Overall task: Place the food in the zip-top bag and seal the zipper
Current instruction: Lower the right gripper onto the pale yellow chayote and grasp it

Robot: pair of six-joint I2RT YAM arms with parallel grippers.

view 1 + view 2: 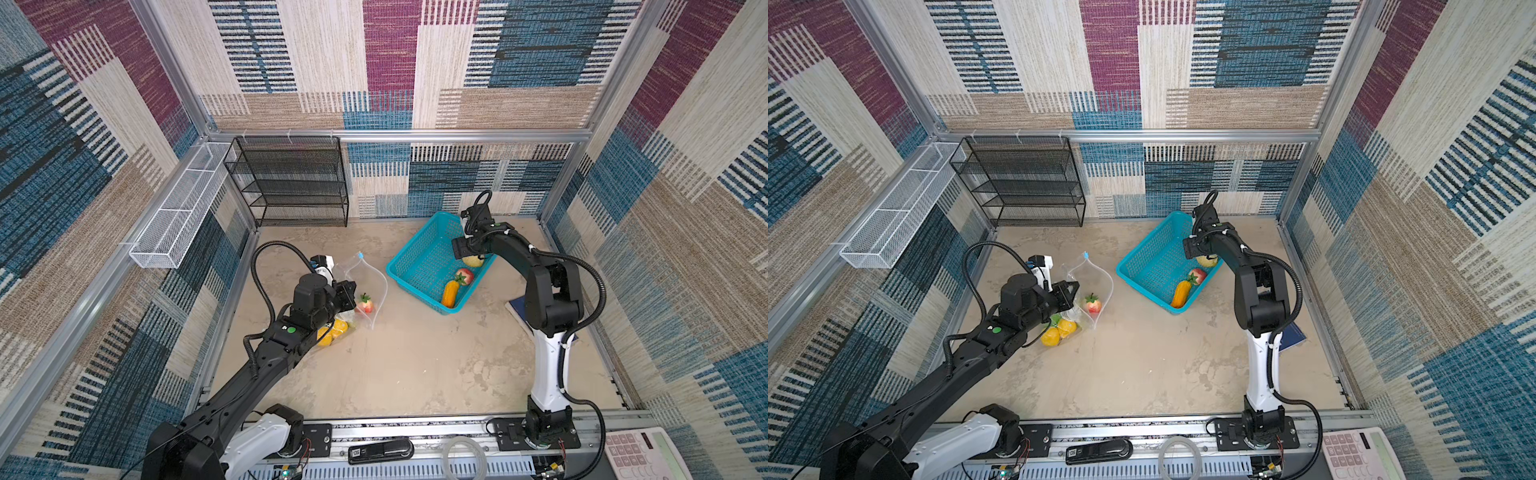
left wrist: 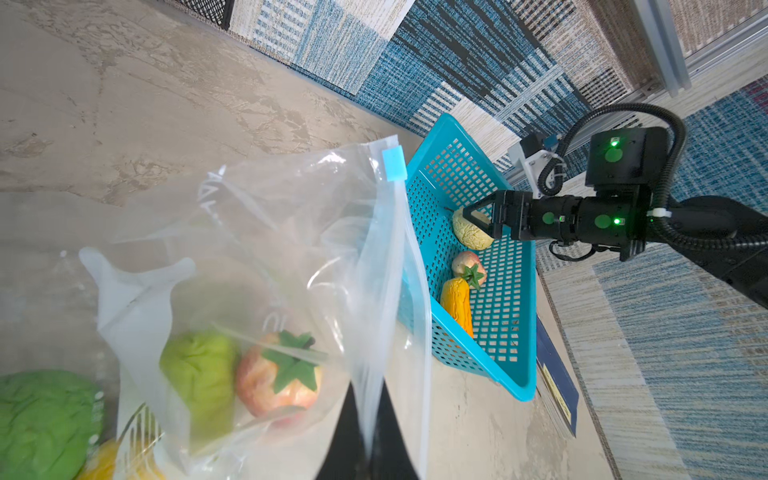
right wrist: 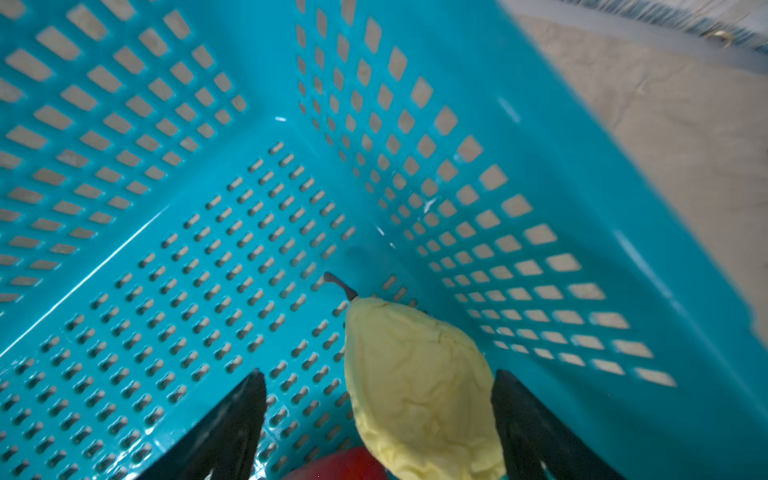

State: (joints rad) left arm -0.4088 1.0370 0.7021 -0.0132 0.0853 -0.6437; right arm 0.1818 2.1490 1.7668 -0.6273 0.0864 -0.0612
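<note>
On the counter [image 1: 415, 365], left of centre in both top views, you have the zip-top bag [image 1: 365, 276], its mouth standing open in a loop.

Left tool [image 1: 348, 291]: from above, its tips are lost against the clear plastic. The left wrist view settles it: the jaws are closed flat on the zipper [image 2: 383, 332], well along the strip from the light-blue slider [image 2: 394, 164].

Bag contents:
- a red strawberry-like piece [image 2: 278, 382] with green leaves
- a green piece [image 2: 199, 374] touching it
- a second green lump [image 2: 41, 419] deeper in
- yellow pieces [image 1: 1059, 330] deepest, partly under the left arm in the top views

The turquoise basket [image 1: 415, 257] sits right of the bag and apart from it.

Basket contents:
- a pale yellow-green fruit [image 3: 415, 395] near one corner
- a red fruit [image 1: 464, 275] and an orange corn-shaped piece [image 1: 449, 293], close together by the same wall

Right tool [image 3: 378, 374]: in the top views its own arm covers the jaws. The right wrist view shows them open, one finger on each side of the pale fruit. You cannot tell whether either finger touches it. The left wrist view shows this tool side-on, down inside the basket at that fruit.
</note>
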